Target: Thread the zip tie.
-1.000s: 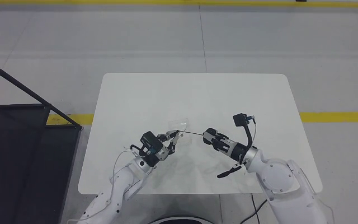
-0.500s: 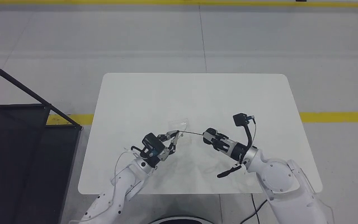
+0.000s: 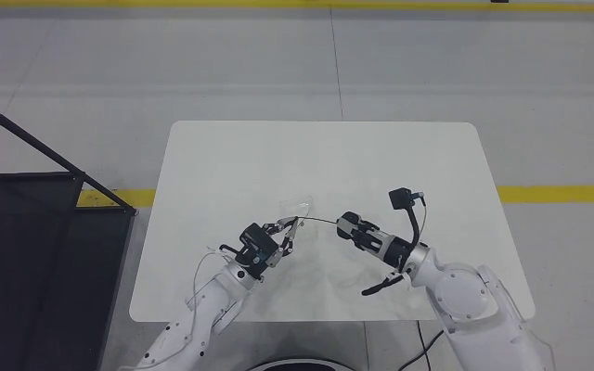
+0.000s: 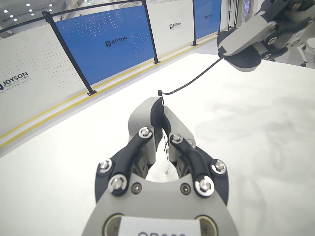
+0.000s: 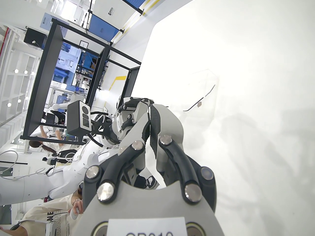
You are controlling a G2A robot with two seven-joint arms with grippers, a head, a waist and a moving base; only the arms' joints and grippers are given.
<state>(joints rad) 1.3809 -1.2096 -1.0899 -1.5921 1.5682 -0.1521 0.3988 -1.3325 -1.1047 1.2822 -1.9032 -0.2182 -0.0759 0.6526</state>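
Zip tie point(image 4: 192, 81) hung above the table point(image 3: 408, 167), a thin black line over its near middle, strung between two claws. The left gripper point(image 4: 160, 106) reached high over the table, fingers pressed together on the head end. The right gripper point(image 3: 343, 223) pinched the tail, also clamped tight. The white tabletop stood on grey floor with a yellow line point(image 3: 548, 193) beside the table. The right wrist camera caught a clear bag point(image 5: 204, 87) lying flat on the table; the left wrist's caught blue fence panels point(image 4: 103, 45) beyond the table
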